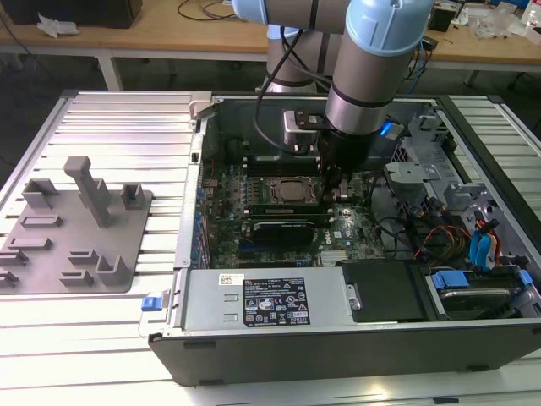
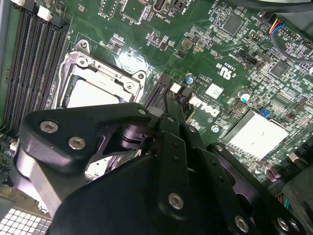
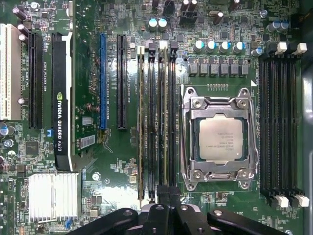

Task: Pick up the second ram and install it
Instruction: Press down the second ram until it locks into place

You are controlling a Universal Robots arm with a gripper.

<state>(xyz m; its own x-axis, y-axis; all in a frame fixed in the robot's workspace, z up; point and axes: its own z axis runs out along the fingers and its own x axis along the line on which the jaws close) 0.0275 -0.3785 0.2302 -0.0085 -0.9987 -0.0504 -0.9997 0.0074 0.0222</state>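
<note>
In the first wrist view the second ram (image 3: 165, 122) appears edge-on as a thin green-brown strip. It stands in one of the black memory slots beside the processor socket (image 3: 220, 139). My gripper (image 3: 165, 192) sits over one end of it, a black finger (image 3: 157, 196) on each side of the strip, shut on it. In the second wrist view the gripper (image 2: 168, 100) points down at the board with its jaws nearly together. In the exterior view the gripper (image 1: 332, 190) reaches into the open computer case just to the view's right of the socket (image 1: 292, 190).
Another stick (image 3: 141, 127) stands two slots away. A graphics card (image 3: 62, 98) and a finned heatsink (image 3: 51, 193) lie beyond it, and empty slots (image 3: 279, 122) flank the socket's other side. A grey tray with posts (image 1: 72, 237) sits outside the case. Drive cages and cables (image 1: 439, 211) crowd the exterior view's right.
</note>
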